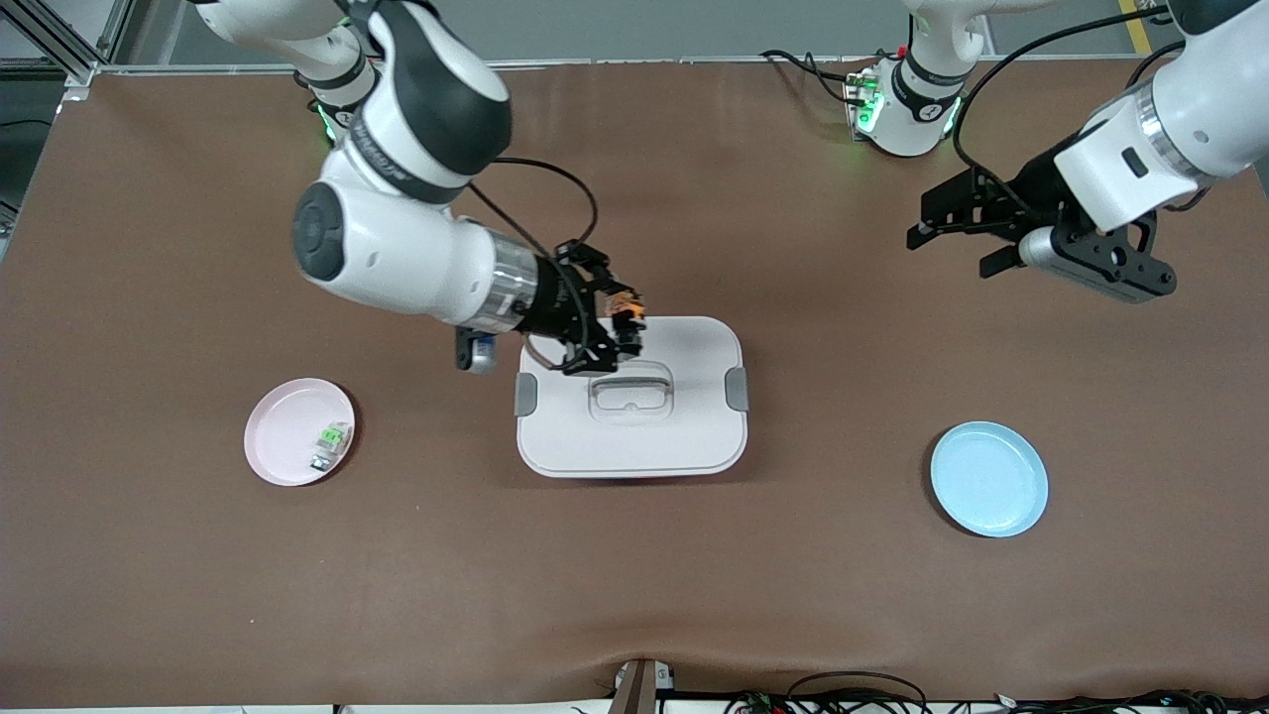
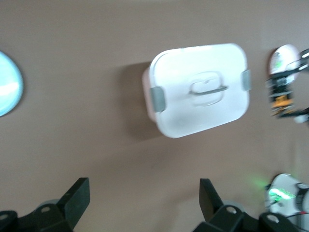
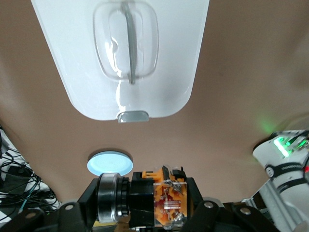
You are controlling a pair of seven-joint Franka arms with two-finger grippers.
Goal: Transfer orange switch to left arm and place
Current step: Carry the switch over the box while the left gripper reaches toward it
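My right gripper (image 1: 617, 332) is shut on the orange switch (image 1: 626, 306), a black and orange part with a silver ring, and holds it in the air over the edge of the white box (image 1: 694, 441) nearest the robots' bases. In the right wrist view the switch (image 3: 161, 203) sits between the fingers of the gripper (image 3: 145, 208), with the box lid and handle (image 3: 130, 58) below. My left gripper (image 1: 948, 250) is open and empty, up over bare table toward the left arm's end. In the left wrist view this gripper (image 2: 143, 198) is spread wide, with the box (image 2: 198, 89) farther off.
A blue plate (image 1: 988, 479) lies toward the left arm's end, nearer the front camera; it also shows in both wrist views (image 2: 7, 84) (image 3: 110, 163). A pink plate (image 1: 283, 451) toward the right arm's end holds a small green-and-clear part (image 1: 334, 436). Cables run by the arm bases.
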